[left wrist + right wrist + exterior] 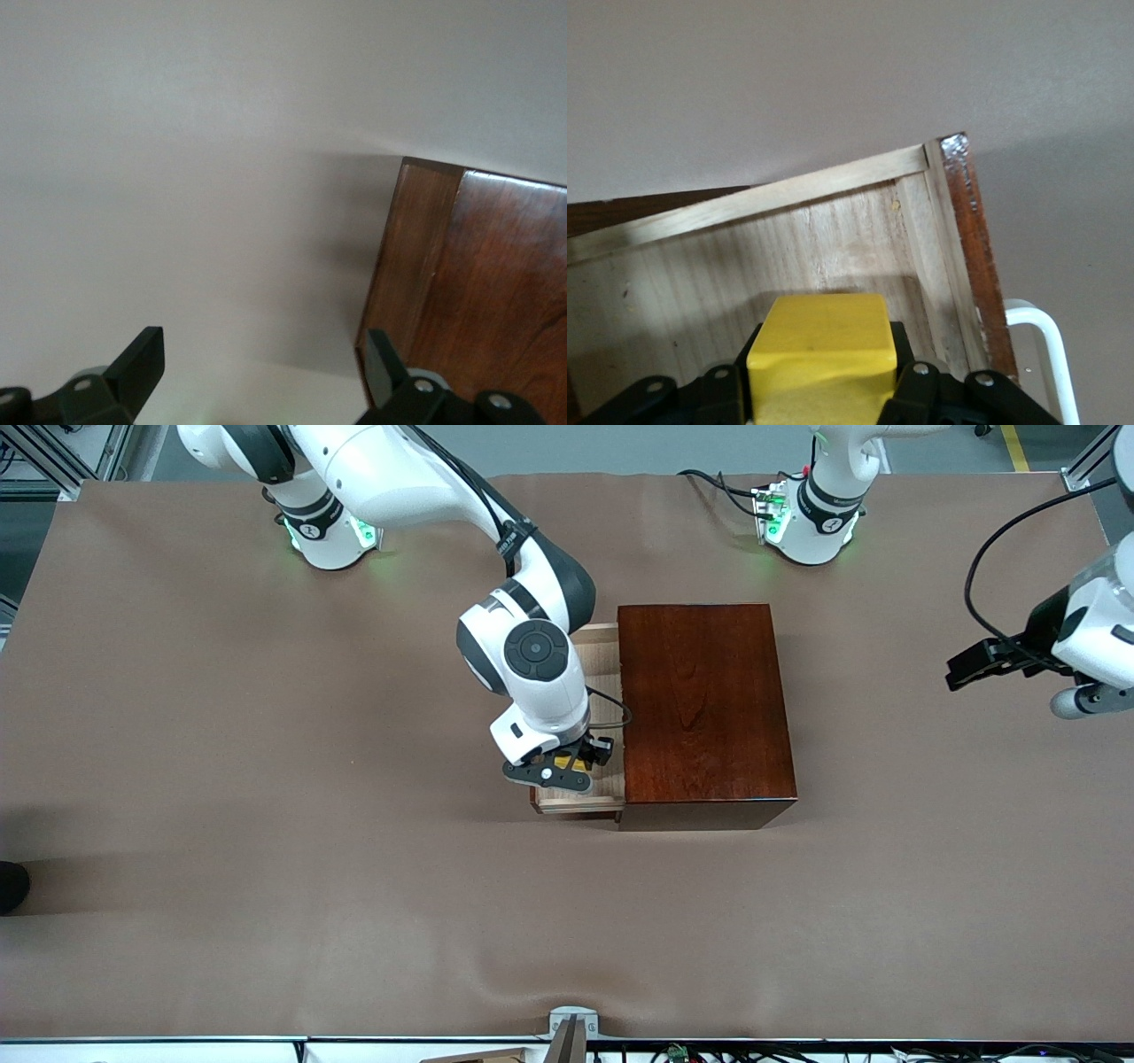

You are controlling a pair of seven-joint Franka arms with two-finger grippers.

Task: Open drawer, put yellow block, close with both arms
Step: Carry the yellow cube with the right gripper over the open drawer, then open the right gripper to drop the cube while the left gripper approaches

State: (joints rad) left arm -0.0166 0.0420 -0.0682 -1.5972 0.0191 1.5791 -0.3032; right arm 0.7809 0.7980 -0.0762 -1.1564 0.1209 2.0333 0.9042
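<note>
My right hand (567, 766) grips the yellow block (821, 349) over the open drawer (833, 230).
My left hand (261, 372) waits, fingers spread and empty, above the desk (266, 779) beside the wooden box (704, 700).

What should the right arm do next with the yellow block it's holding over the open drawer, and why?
Probably lower a little and then let go. The right gripper is shut on the yellow block, and it is over the pale floor of the open drawer, inside the walls, so a short drop should land it inside. The left gripper waits open past the box.
</note>
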